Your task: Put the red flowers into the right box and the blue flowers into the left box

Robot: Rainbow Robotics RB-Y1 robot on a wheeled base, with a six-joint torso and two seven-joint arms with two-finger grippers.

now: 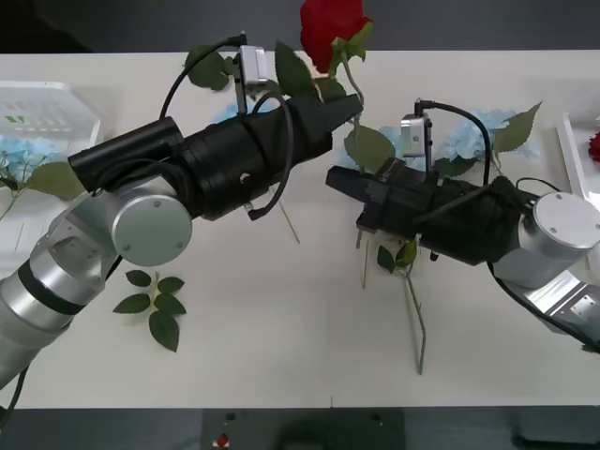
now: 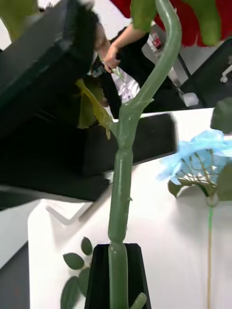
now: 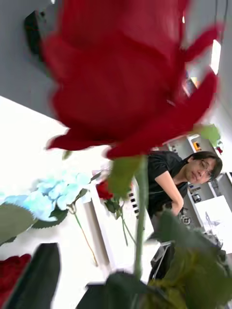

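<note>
Red flower (image 1: pixel 333 28) is up off the worktop at far centre, head high, stem dropping between both arms. Its bloom looms large in the left wrist view (image 3: pixel 125 87).

Right pincer (image 1: pixel 336 178) comes in from the right and points left at mid-worktop. In the right wrist view it is clamped on that flower's thick green stem (image 2: pixel 121 193), with the black fingers (image 2: pixel 104 277) together behind it. The stem runs on up to the red head.

Left pincer (image 1: pixel 352 105) reaches in from the left, with its tip right at the same stem, just under the bloom and above the right pincer. It's slack, not gripping.

2 blue flowers lie on the far worktop, right of centre, just beyond the right pincer; I also see one from the right wrist (image 2: pixel 198 154). A 3rd blue flower (image 1: pixel 19 150) sits at the far left by the left box (image 1: pixel 56 98), and a 4th blue cluster (image 1: pixel 230 112) peeks out behind the left arm.

Right box (image 1: pixel 569 141) is at the right edge, with another red head (image 1: pixel 594 145) in it.

1 leaf sprig (image 1: pixel 155 300) lies near-left on the worktop, under the left arm.
</note>
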